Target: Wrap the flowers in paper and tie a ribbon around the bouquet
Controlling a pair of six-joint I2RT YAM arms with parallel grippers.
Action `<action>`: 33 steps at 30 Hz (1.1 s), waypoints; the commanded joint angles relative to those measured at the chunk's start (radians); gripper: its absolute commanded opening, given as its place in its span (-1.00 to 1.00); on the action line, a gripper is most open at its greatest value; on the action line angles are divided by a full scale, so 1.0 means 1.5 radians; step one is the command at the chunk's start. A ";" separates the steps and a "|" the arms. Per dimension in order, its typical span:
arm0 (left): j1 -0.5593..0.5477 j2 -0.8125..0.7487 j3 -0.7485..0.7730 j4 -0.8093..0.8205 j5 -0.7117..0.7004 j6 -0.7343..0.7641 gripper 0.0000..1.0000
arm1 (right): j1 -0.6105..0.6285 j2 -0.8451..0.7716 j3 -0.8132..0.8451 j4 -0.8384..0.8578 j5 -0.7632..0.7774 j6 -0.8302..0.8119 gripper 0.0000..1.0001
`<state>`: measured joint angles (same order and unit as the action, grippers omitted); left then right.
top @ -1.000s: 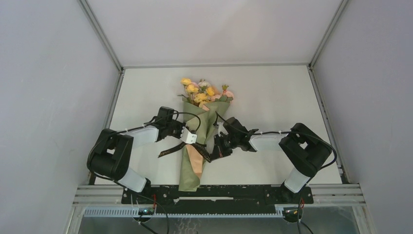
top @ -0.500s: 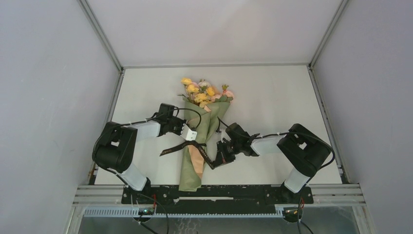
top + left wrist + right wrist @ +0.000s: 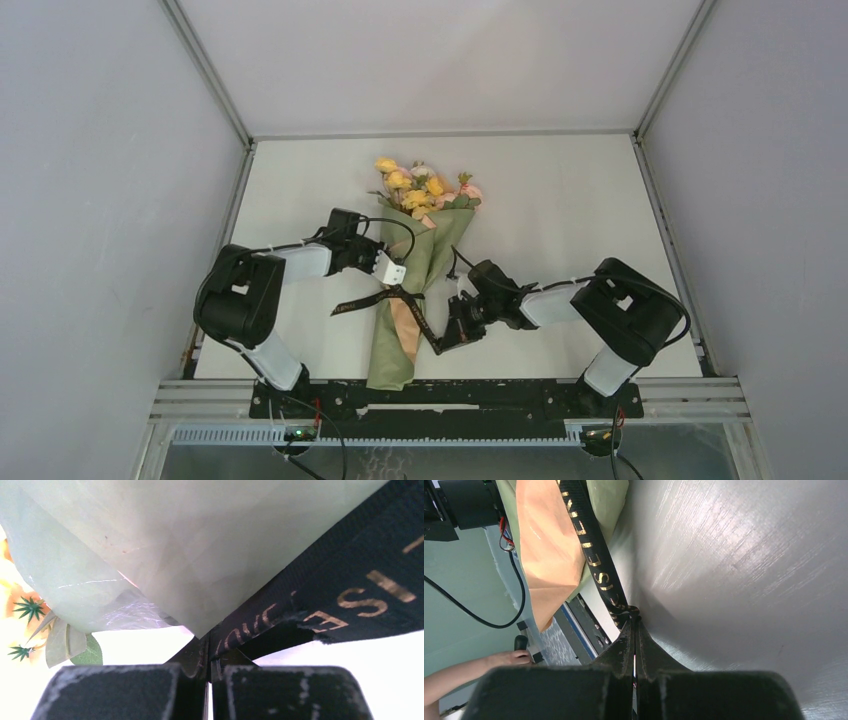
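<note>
The left gripper (image 3: pixel 396 285) is pinching the ribbon (image 3: pixel 420 322) with its jaws fully closed, right at the waist of the bouquet (image 3: pixel 390 352), where the black band is crossing the olive paper (image 3: pixel 445 235). The right gripper (image 3: pixel 443 341) is clamped tight on the ribbon's other end, just beside the bouquet and low over the table (image 3: pixel 560 190). The band is running straight between the two grippers. The flowers (image 3: pixel 420 187) are lying well ahead of both.

The left wrist view is showing gold lettering (image 3: pixel 367 592) and a paper fold just above the fingertips. The right wrist view is showing the peach lining (image 3: pixel 549 545) and a person's hand (image 3: pixel 499 660) past the table's near edge.

Bare table is lying open outward of the right gripper, and the side walls (image 3: pixel 100 200) are standing well apart from both grippers.
</note>
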<state>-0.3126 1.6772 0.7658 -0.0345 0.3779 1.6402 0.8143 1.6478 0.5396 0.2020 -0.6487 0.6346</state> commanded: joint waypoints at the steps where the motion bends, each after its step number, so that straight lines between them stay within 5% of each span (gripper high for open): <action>1: 0.009 0.009 0.023 0.000 -0.004 0.012 -1.00 | 0.014 -0.006 -0.035 -0.025 0.017 0.004 -1.00; 33: 0.010 0.023 0.037 -0.002 -0.010 0.010 -1.00 | 0.038 -0.031 -0.138 0.023 0.024 0.064 -1.00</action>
<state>-0.3126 1.6924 0.7826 -0.0383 0.3805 1.6501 0.8391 1.5799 0.3912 0.3576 -0.6285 0.7483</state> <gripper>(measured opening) 0.005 0.007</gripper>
